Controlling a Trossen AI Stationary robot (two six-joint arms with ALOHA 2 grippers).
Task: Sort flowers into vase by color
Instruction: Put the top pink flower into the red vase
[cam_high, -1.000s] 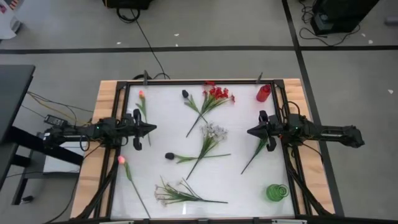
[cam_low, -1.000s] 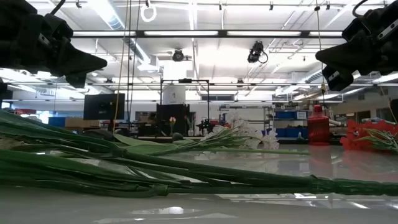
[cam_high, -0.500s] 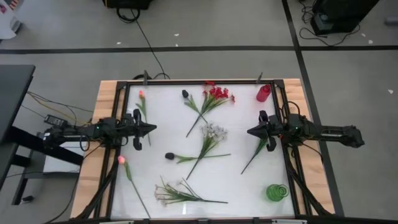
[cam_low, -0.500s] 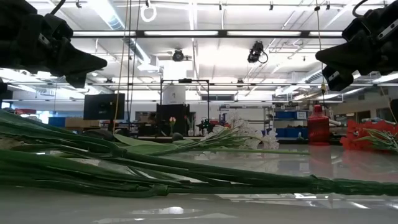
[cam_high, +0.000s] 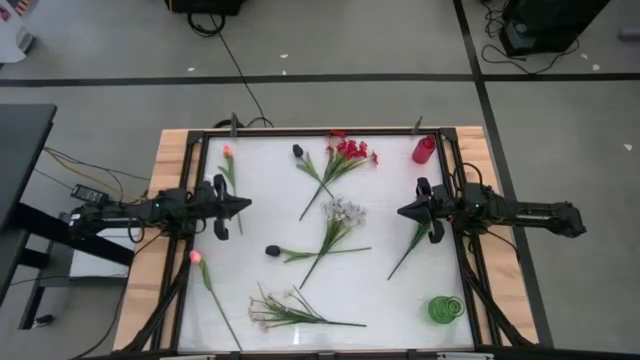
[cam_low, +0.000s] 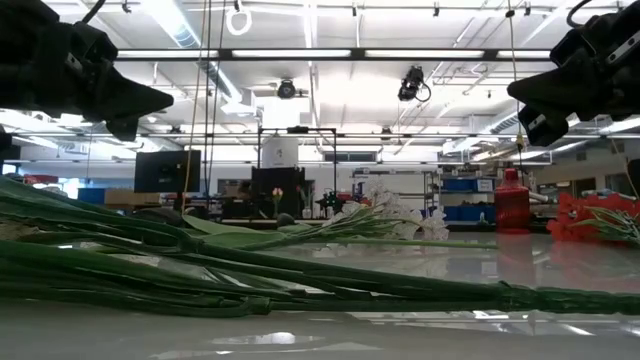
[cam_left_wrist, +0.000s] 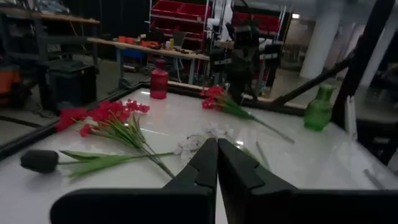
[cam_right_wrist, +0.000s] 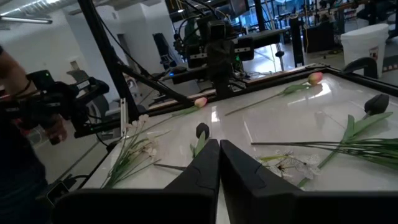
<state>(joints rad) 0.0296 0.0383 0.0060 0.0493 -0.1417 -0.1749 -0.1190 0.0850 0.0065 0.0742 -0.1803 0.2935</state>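
L gripper (cam_high: 245, 205) at table's 9 o'clock, R gripper (cam_high: 402, 211) at 3 o'clock: both closed tight, empty, above the table (cam_high: 390, 290). Flowers (cam_high: 335, 225) lie scattered btwn them; red vase (cam_high: 424, 149) at 1, green vase (cam_high: 445, 309) at 5.

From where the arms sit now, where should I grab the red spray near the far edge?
Grip the red spray on its bare lower stem, from above, jaws across it. The stem lies flat, pointing toward the table's middle, away from the bulky blossoms; the left arm is nearer.
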